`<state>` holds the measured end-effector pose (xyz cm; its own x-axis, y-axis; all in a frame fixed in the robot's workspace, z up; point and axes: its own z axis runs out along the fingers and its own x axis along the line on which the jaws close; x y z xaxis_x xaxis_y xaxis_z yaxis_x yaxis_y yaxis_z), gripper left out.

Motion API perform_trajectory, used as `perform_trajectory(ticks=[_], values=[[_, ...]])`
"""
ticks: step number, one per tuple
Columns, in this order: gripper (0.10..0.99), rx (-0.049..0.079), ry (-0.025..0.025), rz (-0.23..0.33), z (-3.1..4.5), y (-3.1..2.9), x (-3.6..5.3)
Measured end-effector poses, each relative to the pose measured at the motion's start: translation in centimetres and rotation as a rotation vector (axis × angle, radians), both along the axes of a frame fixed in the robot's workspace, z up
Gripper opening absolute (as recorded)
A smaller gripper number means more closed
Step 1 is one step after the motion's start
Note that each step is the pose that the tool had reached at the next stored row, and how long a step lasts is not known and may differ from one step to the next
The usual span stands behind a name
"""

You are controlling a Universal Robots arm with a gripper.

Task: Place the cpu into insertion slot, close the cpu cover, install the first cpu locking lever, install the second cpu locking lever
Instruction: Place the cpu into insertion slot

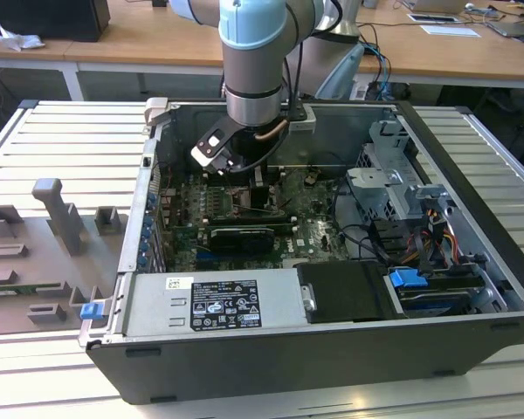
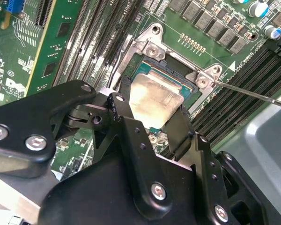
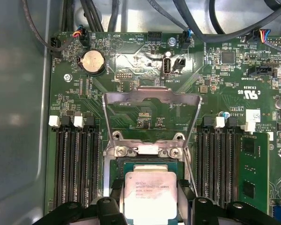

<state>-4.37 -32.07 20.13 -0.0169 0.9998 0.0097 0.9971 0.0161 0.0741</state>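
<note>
The cpu [image 3: 151, 194], a pale silver square chip, sits between my gripper's [image 3: 151, 199] black fingers [image 3: 113, 190], which close on two of its opposite edges. It hangs level just over the insertion slot [image 3: 117, 168], whose dark teal edge shows around it; I cannot tell if it touches. In the second wrist view the cpu [image 2: 154, 101] covers most of the slot [image 2: 175, 75]. The cpu cover [image 3: 152, 95] stands swung open beyond the socket. A thin locking lever [image 2: 253, 93] sticks out to one side. The arm [image 1: 253, 78] reaches down into the computer case.
Black memory slots [image 3: 75, 164] flank the socket, with a green module [image 3: 249, 173] fitted. A coin battery [image 3: 92, 61] and cables [image 3: 187, 18] lie beyond the cover. A black card [image 1: 240, 236], power supply [image 1: 210, 301], drive cage [image 1: 402, 183] and case walls crowd the arm. A grey fixture [image 1: 44, 253] lies outside.
</note>
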Motion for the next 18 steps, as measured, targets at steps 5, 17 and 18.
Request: perform_trajectory(ticks=[5,17,18], values=[[0.616,0.000,0.0003,0.000,-0.02,0.00,0.00],[0.106,0.000,0.0001,0.000,1.67,0.00,0.00],[0.106,0.000,0.0002,0.000,1.70,0.00,0.00]])
